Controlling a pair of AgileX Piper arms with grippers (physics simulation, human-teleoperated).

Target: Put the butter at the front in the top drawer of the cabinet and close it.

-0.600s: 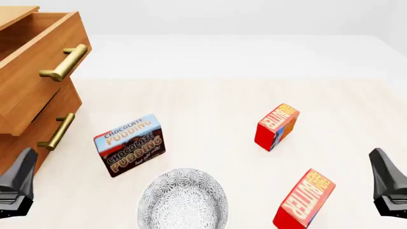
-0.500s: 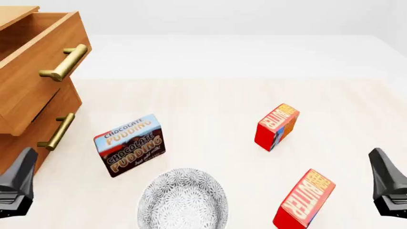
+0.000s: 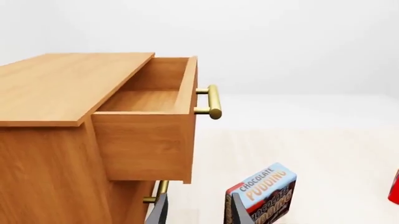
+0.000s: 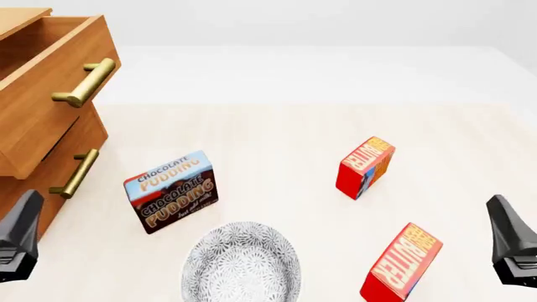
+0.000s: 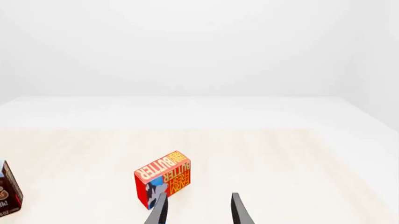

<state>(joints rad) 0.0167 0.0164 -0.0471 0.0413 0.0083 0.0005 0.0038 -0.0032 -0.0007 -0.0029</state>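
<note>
The butter at the front [image 4: 401,263] is a red box with plain red faces, standing near the table's front edge, left of my right gripper [image 4: 503,220]. A second butter box [image 4: 366,167] stands farther back, and the right wrist view shows it [image 5: 163,178] ahead of the open right gripper [image 5: 198,210]. The cabinet [image 4: 34,170] stands at the left with its top drawer [image 4: 50,82] pulled open; in the left wrist view the drawer [image 3: 149,135] looks empty. My left gripper [image 4: 24,217] hangs open beside the cabinet's lower front, holding nothing [image 3: 196,212].
A Chocolate Pudding box [image 4: 172,190] stands between the cabinet and the butter boxes. A white patterned bowl [image 4: 241,261] sits at the front middle. The lower drawer [image 4: 71,157] is shut, its brass handle [image 4: 74,175] sticking out near my left gripper.
My left gripper has shifted slightly left and higher in the front view. The right gripper and all the boxes stay put.
</note>
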